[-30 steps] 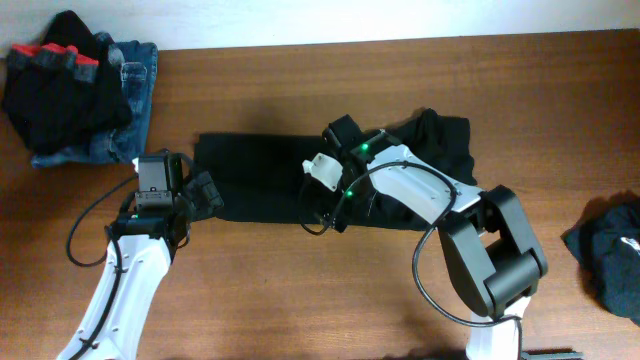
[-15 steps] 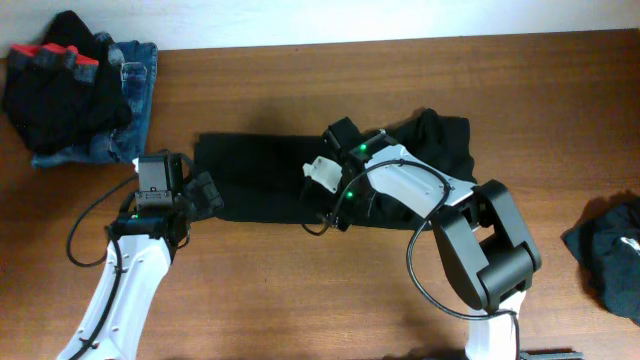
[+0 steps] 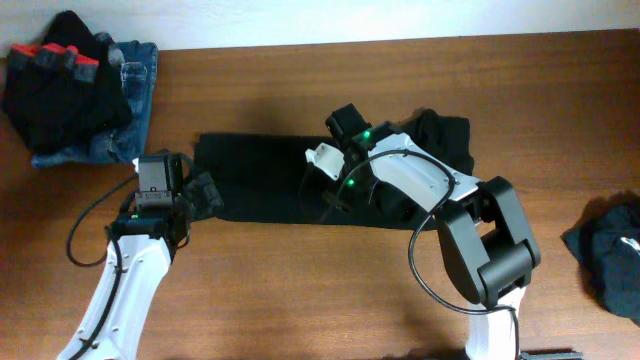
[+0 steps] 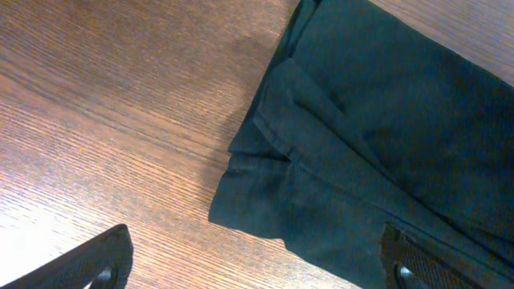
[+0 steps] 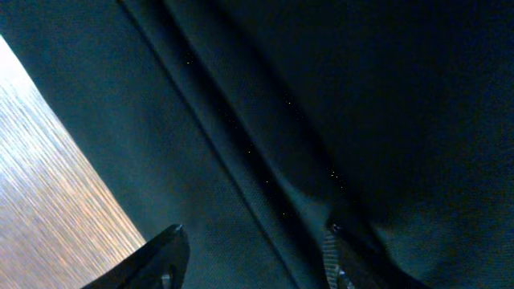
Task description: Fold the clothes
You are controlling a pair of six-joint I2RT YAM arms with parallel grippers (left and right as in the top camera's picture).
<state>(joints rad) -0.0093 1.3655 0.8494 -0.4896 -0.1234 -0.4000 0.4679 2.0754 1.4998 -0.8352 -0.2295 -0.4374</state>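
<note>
The black top [image 3: 260, 175] lies flat as a long band across the middle of the table, bunched at its right end [image 3: 445, 140]. Its white neck label is not visible. My left gripper [image 3: 207, 191] is open at the top's front left corner. In the left wrist view its fingers [image 4: 257, 269] straddle the corner of the fabric [image 4: 361, 144] and hold nothing. My right gripper [image 3: 331, 203] is open low over the middle of the top, near its front edge. In the right wrist view its fingers [image 5: 253, 261] sit over a seam fold of the fabric [image 5: 321, 104].
A pile of clothes [image 3: 75, 90], black with red trim on blue jeans, sits at the back left. Another black garment [image 3: 610, 250] lies at the right edge. Bare wooden table [image 3: 300, 290] runs along the front.
My right gripper has shifted a little back over the top. The left arm has not moved.
</note>
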